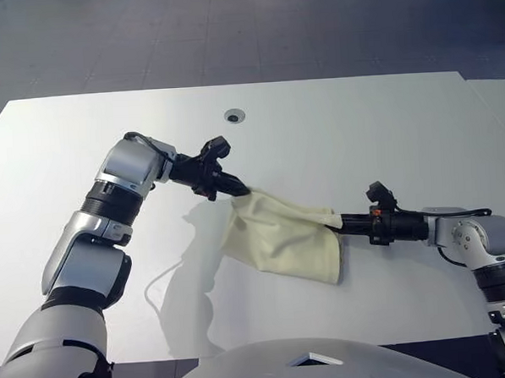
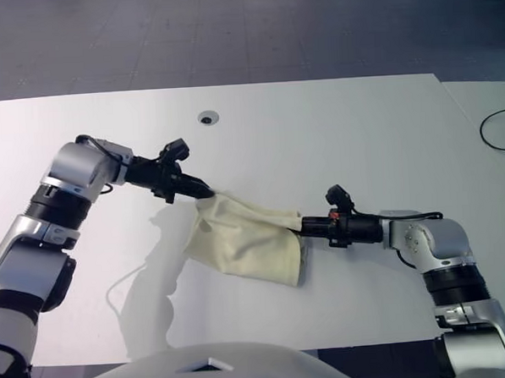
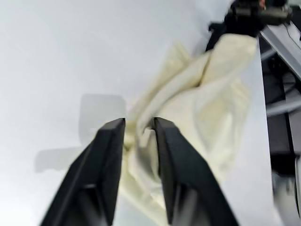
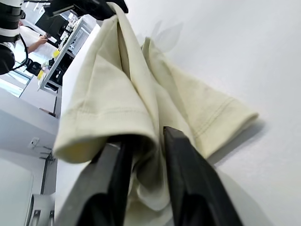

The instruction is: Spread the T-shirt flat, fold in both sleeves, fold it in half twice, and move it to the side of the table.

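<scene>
Left claw (image 1: pixel 242 190) pinches the T-shirt (image 1: pixel 280 238) at its 10 o'clock corner, right claw (image 1: pixel 335 223) grips its 3 o'clock edge, over the desk (image 1: pixel 360 132)

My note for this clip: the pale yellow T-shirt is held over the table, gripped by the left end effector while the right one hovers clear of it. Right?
Not quite. The right end effector grips the T-shirt too, closed on its fabric in the right wrist view. The rest stands: held over the table, gripped by the left end effector.
</scene>
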Tool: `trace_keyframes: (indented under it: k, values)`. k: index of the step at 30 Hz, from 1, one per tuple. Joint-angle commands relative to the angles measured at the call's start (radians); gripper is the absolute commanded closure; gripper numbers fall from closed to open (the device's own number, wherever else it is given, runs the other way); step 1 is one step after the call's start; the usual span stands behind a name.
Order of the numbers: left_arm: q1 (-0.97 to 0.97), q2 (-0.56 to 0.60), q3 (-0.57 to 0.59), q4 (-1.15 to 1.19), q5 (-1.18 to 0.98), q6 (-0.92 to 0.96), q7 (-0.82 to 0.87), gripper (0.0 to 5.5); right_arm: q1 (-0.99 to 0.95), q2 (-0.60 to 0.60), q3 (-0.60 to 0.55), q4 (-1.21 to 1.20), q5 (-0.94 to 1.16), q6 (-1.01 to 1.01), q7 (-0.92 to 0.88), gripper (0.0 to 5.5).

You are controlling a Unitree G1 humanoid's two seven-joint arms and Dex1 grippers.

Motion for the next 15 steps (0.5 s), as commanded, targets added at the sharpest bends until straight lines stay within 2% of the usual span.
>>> trace_keyframes:
  k: [1, 5, 11, 15]
  values:
    - [-0.043, -0.032, 0.092, 0.040, 0.006, -0.031, 0.075, 3.50, 0.004, 0.061, -0.079, 0.008, 0.013, 0.015, -0.093, 3.55]
    - [-0.027, -0.039, 0.196, 0.021, 0.007, -0.067, 0.189, 2.82, 0.000, 0.114, -0.153, 0.031, 0.021, 0.022, -0.178, 2.89]
    - [0.205, -0.011, 0.277, -0.378, -0.004, -0.016, 0.355, 1.87, -0.002, 0.177, -0.241, 0.055, -0.040, -0.046, -0.358, 1.98]
    - [0.420, 0.010, 0.260, -0.706, -0.003, 0.030, 0.444, 1.22, 0.032, 0.163, -0.238, -0.153, -0.023, -0.063, -0.352, 1.36]
